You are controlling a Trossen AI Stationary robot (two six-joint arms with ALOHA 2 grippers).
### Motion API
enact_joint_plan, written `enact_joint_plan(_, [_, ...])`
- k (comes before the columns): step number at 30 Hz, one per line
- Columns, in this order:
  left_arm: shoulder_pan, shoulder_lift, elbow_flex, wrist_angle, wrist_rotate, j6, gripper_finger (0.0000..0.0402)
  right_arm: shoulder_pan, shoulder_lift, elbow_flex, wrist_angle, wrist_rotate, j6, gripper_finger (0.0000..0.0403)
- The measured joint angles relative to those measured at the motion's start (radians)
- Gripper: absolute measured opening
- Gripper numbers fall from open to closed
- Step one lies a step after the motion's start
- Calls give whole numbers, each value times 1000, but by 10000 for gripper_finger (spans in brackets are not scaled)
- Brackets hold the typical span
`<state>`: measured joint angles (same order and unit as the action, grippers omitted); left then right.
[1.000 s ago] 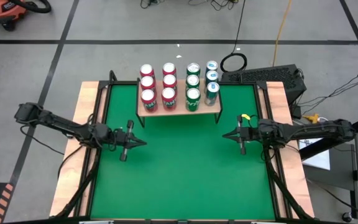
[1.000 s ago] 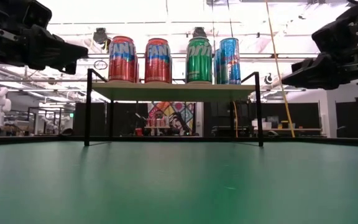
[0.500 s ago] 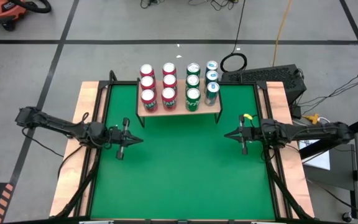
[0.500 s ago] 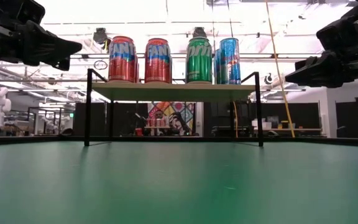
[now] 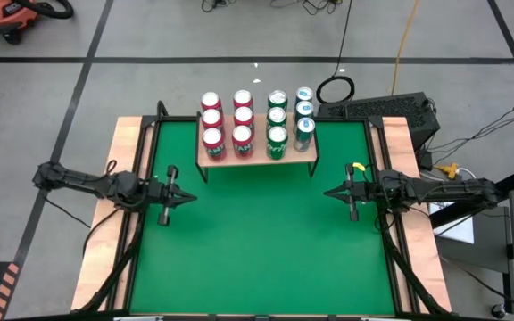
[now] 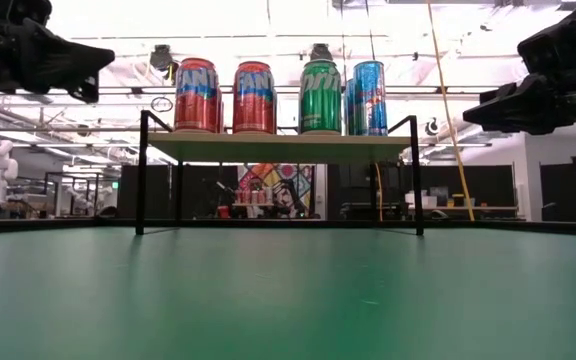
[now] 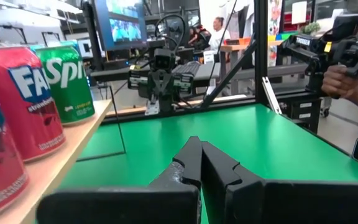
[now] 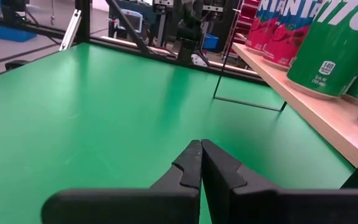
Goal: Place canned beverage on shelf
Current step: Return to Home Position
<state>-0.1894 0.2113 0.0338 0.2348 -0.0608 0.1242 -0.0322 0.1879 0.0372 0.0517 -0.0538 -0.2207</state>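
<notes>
Matte green table point(image 5: 257, 259), wood-edged, carries the light-wood shelf point(image 5: 259, 160) on thin black metal legs at its far side. On the board stand shiny cylinders: six red cans point(image 5: 243, 117), three green cans point(image 5: 277, 115), and three blue soda cans point(image 5: 304, 109) nearest the right arm. Left gripper point(image 5: 191, 197) and right gripper point(image 5: 326, 193) hover over opposite table sides, fingers pressed together

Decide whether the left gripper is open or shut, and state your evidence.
Shut. In the left wrist view, the two dark fingers of the left gripper meet with no gap, holding nothing.
</notes>
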Motion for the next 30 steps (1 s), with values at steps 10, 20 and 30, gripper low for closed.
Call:
enact_joint_plan(10, [0,-171,0,-159,0,13,3,0,-1,0,-5,-2,0,0])
enact_joint_plan(20, [0,-211,0,-194,17,20,3,0,-2,0,-11,-3,-1,0])
enact_joint_plan(30, [0,-211,-26,-171,35,22,3,0,-4,0,-16,-2,15,0])
